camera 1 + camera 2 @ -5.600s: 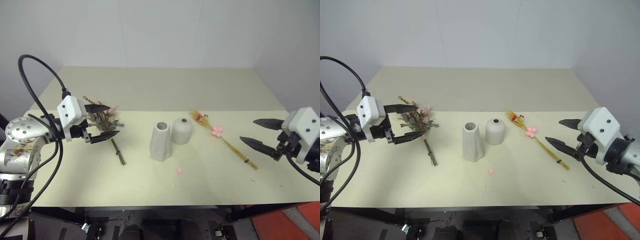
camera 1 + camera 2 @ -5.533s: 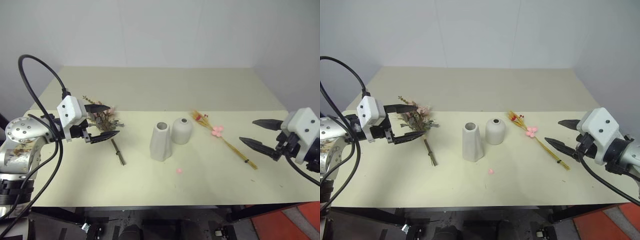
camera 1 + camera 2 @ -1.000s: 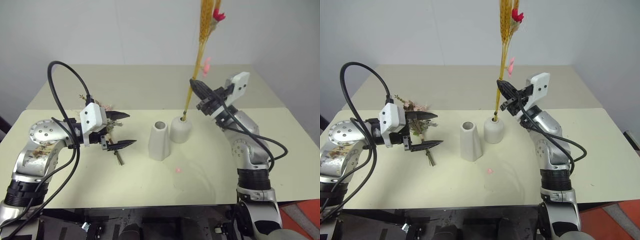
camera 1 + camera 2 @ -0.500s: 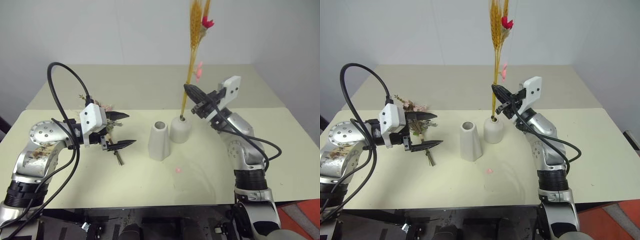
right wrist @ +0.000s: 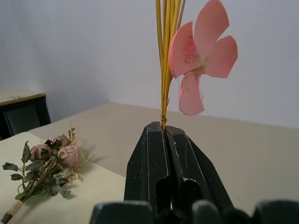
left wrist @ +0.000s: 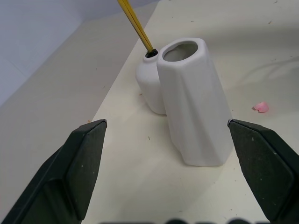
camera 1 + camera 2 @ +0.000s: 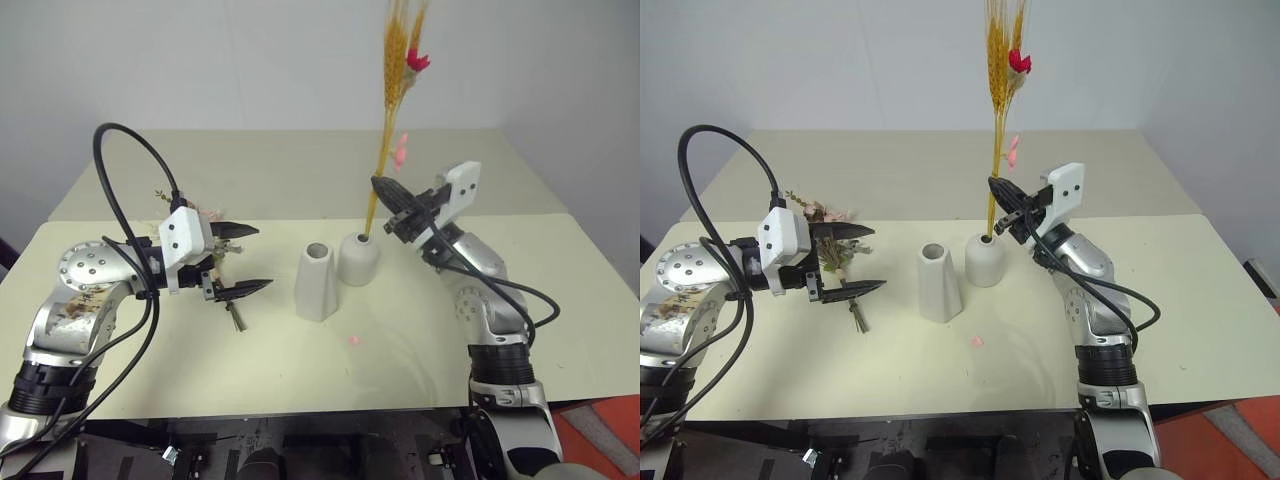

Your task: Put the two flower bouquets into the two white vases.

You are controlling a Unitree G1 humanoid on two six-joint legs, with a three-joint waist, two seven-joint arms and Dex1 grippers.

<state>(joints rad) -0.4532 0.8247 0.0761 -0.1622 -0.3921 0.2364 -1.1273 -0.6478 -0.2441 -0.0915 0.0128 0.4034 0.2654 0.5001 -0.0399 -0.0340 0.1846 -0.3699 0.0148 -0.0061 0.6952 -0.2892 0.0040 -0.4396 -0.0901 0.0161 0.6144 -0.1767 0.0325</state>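
While the right gripper [image 7: 996,190] pinches the golden-yellow dried bouquet [image 7: 1002,70] between its closed fingers, the stalks rise upright above them and their lower ends sit in the mouth of the rounded white vase [image 7: 983,261] just below the fingertips. Beside it stands the taller angular vase [image 7: 938,283]. The left gripper [image 7: 240,259] hovers with fingers spread wide, the rose bouquet [image 7: 830,246] lying on the table [image 7: 1200,320] beneath and behind them.

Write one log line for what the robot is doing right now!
right hand: shut on yellow bouquet | stems in round vase | left hand: open over rose bouquet | tall vase: empty
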